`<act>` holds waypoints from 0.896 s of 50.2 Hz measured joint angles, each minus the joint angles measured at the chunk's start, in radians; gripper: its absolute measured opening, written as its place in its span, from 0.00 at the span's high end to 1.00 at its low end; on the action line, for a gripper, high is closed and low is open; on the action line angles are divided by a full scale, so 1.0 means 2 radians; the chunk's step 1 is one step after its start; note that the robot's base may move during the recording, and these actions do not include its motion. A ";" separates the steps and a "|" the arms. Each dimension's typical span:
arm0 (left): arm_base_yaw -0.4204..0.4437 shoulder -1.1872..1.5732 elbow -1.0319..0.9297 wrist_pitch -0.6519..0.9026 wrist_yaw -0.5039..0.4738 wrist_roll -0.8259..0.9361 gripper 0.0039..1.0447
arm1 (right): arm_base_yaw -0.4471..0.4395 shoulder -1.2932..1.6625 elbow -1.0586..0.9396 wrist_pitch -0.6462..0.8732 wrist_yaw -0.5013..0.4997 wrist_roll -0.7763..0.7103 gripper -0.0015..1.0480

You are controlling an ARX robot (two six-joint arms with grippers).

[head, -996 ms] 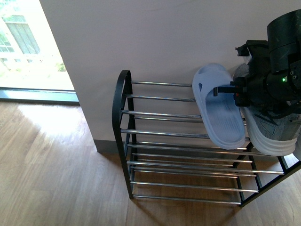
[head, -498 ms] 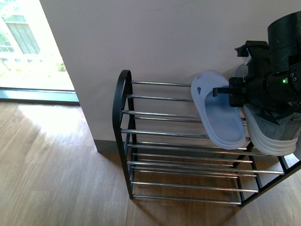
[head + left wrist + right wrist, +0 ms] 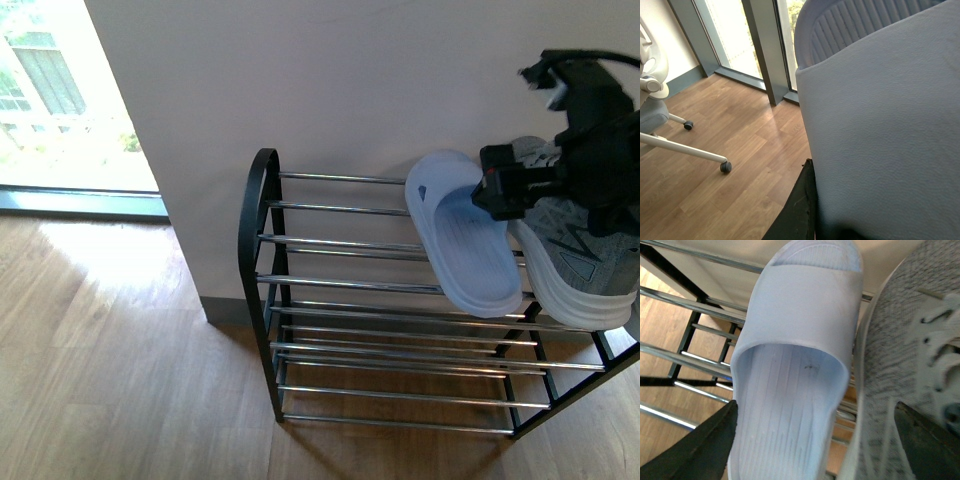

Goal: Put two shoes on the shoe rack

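Black right gripper: fingers spread wide with nothing between them, hanging over the top tier above the two shoes; in the front view it sits over the line where they meet.
Grey sneaker: knit upper with light laces, thick white ribbed sole; lies on the top tier at the rack's right end, just beside the slide and seemingly touching it.
Pale blue slide: open-toed, one broad strap, ribbed footbed; lies across the top bars, angled, its far end toward the wall.
Shoe rack: black side frame rounded at the top, chrome bars in tiers; stands on the wood floor, back against the wall.
White wall: plain, directly behind the rack.
Window: bright, far to the left.
Left gripper: only one dark finger edge shows, but its jaws are shut.
Other slide: pale blue, fills the left wrist view hard against that finger, possibly held; an office chair stands on the floor beyond.
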 joint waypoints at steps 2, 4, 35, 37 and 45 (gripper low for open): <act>0.000 0.000 0.000 0.000 0.000 0.000 0.98 | -0.007 -0.018 0.004 -0.026 -0.010 -0.008 0.07; 0.000 0.000 0.000 0.000 0.000 0.000 0.98 | -0.019 -0.038 0.014 -0.056 -0.019 -0.020 0.09; 0.000 0.000 0.000 0.000 0.001 0.000 0.98 | -0.143 -0.382 -0.222 0.033 0.069 -0.253 0.09; 0.000 0.000 0.000 0.000 0.000 0.000 0.98 | -0.161 -0.462 -0.256 -0.022 0.057 -0.247 0.09; 0.000 0.000 0.000 0.000 0.000 0.000 0.98 | -0.178 -0.796 -0.321 -0.244 0.038 -0.177 0.09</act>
